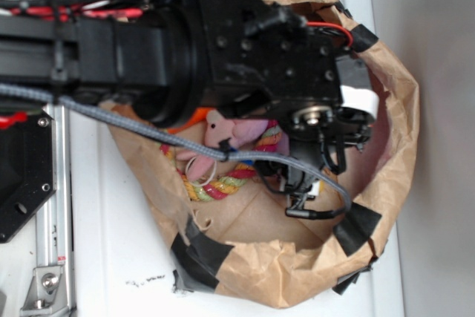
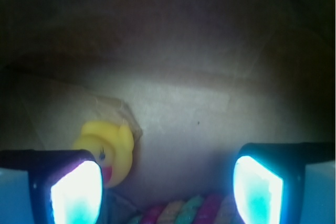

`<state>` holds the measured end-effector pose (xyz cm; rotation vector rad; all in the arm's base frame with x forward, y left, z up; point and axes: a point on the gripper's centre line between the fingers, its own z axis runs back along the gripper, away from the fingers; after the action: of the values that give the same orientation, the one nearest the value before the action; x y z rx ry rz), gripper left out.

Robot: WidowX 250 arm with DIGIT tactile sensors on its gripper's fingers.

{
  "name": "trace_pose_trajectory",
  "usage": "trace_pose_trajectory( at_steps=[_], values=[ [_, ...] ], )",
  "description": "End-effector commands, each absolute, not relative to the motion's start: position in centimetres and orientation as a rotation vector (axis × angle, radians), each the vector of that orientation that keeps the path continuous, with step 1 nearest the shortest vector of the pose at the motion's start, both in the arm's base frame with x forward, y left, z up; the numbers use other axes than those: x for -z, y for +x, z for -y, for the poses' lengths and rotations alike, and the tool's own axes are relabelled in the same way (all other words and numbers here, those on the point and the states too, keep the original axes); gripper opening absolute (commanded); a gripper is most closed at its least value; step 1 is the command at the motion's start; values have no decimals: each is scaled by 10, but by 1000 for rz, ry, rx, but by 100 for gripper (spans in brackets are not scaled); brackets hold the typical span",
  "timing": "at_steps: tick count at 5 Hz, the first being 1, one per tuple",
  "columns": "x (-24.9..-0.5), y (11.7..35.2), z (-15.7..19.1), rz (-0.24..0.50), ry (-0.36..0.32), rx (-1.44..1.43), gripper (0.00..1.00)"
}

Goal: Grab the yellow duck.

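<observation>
Crumpled brown paper bag (image 1: pixel 386 109) on white table (image 1: pixel 111 257); your gripper (image 2: pixel 167 187) inside, jaws wide apart, empty; small yellow rubber duck (image 2: pixel 107 150) beside left finger (image 2: pixel 73 192).

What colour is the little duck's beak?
Red-orange, on a yellow duck. It shows best in the wrist view, beside the open gripper.

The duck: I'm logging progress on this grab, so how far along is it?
Done: the arm has reached into the paper bag, and the wrist view shows the duck close ahead. In hand: the gripper is open and empty, with the duck by one of the fingers, not centred between them. Left: centre on the duck, close and lift.
</observation>
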<state>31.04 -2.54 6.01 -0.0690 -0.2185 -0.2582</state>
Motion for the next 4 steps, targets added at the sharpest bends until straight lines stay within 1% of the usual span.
trace_pose_trajectory(
  at_steps=[1,2,4],
  values=[
    [-81,321,33,268,-98,288,100],
    [-80,321,34,266,-96,287,100],
    [-70,323,37,236,-46,277,100]
  ],
)
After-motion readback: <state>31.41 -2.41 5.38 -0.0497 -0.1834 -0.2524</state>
